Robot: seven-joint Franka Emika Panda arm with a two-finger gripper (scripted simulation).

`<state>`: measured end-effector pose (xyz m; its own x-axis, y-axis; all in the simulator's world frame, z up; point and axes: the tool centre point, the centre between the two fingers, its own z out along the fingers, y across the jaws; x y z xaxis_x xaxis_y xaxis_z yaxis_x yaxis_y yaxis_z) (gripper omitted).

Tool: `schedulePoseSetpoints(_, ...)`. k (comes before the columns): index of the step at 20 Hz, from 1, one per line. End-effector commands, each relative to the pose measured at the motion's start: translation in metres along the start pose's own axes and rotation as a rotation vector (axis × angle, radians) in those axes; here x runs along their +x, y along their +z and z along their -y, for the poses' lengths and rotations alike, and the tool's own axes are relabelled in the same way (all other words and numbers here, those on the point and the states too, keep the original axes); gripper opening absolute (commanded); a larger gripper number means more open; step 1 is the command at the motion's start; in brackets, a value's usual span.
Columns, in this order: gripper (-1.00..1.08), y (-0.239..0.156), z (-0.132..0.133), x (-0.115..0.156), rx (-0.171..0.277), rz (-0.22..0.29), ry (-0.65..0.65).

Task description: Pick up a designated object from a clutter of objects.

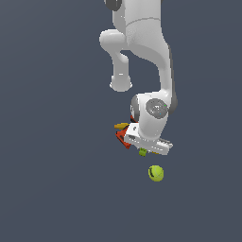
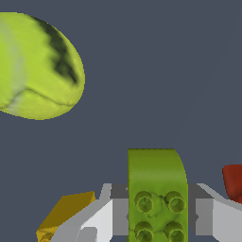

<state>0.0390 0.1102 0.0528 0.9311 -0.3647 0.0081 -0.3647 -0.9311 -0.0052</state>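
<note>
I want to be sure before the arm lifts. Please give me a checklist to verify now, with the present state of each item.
1. Green studded block sits between the gripper fingers: ok, wrist view shows a finger on each side.
2. Fingers pressing the block firmly: cannot tell; they look to be against its sides, but the grip force is not visible.
3. Right target, not the yellow-orange block: ok, that one lies outside the fingers.
4. Tennis ball clear of the gripper: ok, apart in both views.
5. Red drill clear of the hand: cannot tell, the arm hides most of it in the exterior view.
</note>
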Motion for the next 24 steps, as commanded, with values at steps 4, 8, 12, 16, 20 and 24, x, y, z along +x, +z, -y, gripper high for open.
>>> schedulePoseSetpoints(4,-1.0,-0.043,-0.007,0.015,0.0,0.0,0.0)
schedulePoseSetpoints(8,-1.0,-0.084,-0.014,0.029,-0.001,0.001,0.001)
schedulePoseSetpoints(12,-1.0,-0.127,-0.021,0.044,-0.002,0.002,0.0)
schedulePoseSetpoints(16,-1.0,-0.168,-0.028,0.059,-0.003,0.004,0.0)
schedulePoseSetpoints(20,-1.0,-0.208,-0.033,0.074,-0.004,0.005,0.0)
schedulePoseSetpoints(24,-1.0,-0.243,-0.038,0.088,-0.005,0.006,-0.001)
